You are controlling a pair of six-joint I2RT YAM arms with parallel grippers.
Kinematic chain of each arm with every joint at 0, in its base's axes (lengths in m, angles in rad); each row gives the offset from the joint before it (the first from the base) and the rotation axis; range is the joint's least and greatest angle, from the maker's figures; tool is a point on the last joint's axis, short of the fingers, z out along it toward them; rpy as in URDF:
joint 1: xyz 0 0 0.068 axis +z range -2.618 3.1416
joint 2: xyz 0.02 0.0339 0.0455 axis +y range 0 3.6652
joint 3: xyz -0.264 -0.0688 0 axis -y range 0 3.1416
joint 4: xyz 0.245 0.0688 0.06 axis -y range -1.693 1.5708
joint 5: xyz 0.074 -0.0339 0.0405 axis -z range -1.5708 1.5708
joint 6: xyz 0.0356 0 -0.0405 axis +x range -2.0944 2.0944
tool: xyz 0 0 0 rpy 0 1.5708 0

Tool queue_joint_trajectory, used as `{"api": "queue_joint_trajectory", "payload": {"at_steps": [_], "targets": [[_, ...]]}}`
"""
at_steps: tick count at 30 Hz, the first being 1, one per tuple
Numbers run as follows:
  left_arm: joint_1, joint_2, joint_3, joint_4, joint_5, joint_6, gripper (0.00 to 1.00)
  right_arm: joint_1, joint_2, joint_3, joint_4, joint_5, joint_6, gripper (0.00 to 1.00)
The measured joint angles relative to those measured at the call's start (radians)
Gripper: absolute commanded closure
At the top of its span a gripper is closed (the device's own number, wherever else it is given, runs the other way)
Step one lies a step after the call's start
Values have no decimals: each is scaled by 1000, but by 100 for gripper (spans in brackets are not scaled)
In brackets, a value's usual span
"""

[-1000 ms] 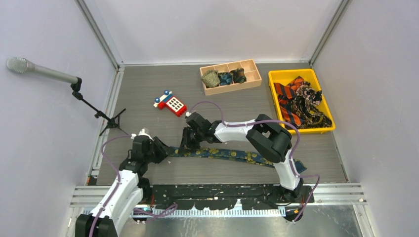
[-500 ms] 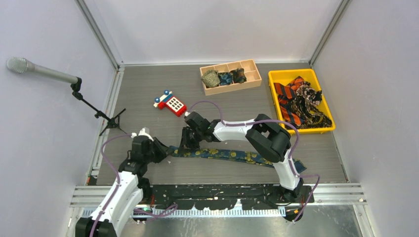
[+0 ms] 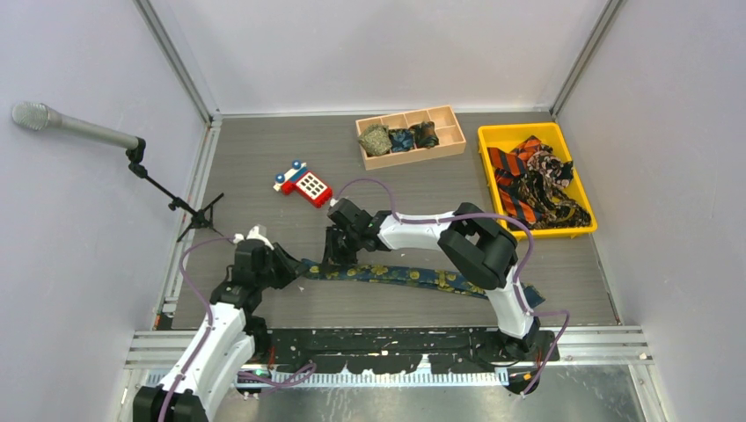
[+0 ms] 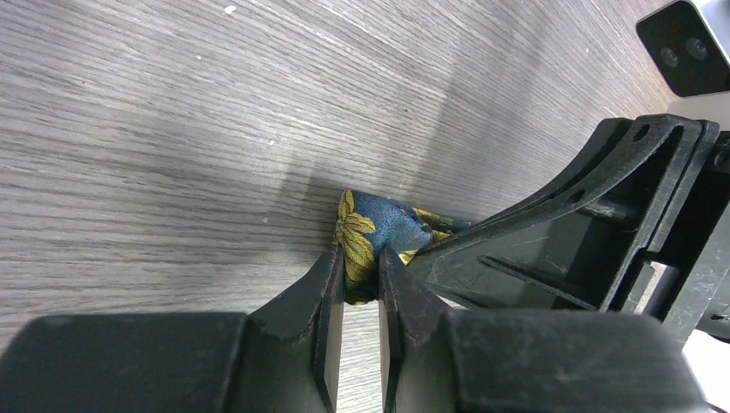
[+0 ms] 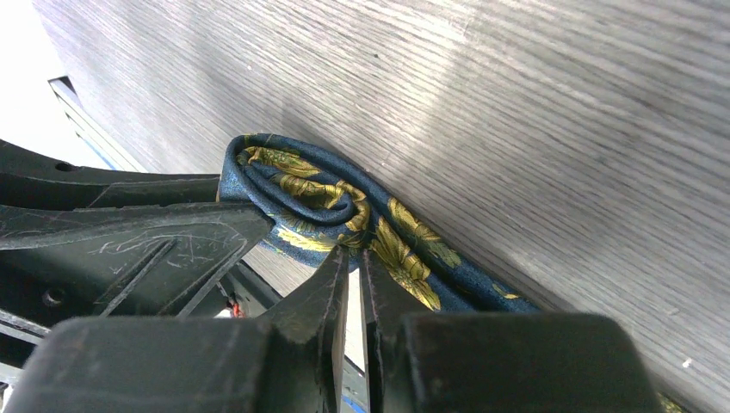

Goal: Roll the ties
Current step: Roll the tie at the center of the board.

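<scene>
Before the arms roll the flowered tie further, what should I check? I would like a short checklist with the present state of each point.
1. The left fingers hold the rolled end of the tie: ok, it is pinched between them.
2. The right fingers hold the tie beside the coil: ok.
3. The coil is tight: ok, it shows as a small spiral.
4. The rest of the tie lies flat: cannot tell, the right arm covers part.
5. The toy phone is apart from the tie: ok.
6. The wooden box has a free compartment: ok, at its right end.
</scene>
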Motion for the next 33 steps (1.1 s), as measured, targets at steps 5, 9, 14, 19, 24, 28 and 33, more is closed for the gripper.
{"api": "queue_joint_trajectory", "payload": {"at_steps": [5, 9, 14, 19, 24, 28, 33], "targets": [[0, 13, 8, 0, 0, 6, 100, 3, 2, 0, 0, 0, 3, 84], [0, 13, 15, -8, -5, 29, 100, 5, 15, 14, 1, -3, 3, 84], [0, 15, 53, -41, -23, 77, 100, 6, 37, 40, 5, -11, 4, 84], [0, 23, 69, -51, -43, 106, 100, 6, 69, 84, -7, -20, 2, 84], [0, 32, 83, -53, -62, 131, 100, 6, 97, 138, -40, -24, -4, 84], [0, 51, 99, -53, -73, 149, 100, 6, 123, 183, -64, -24, -13, 84], [0, 84, 118, -50, -90, 165, 100, 6, 160, 245, -95, -33, -23, 84]]}}
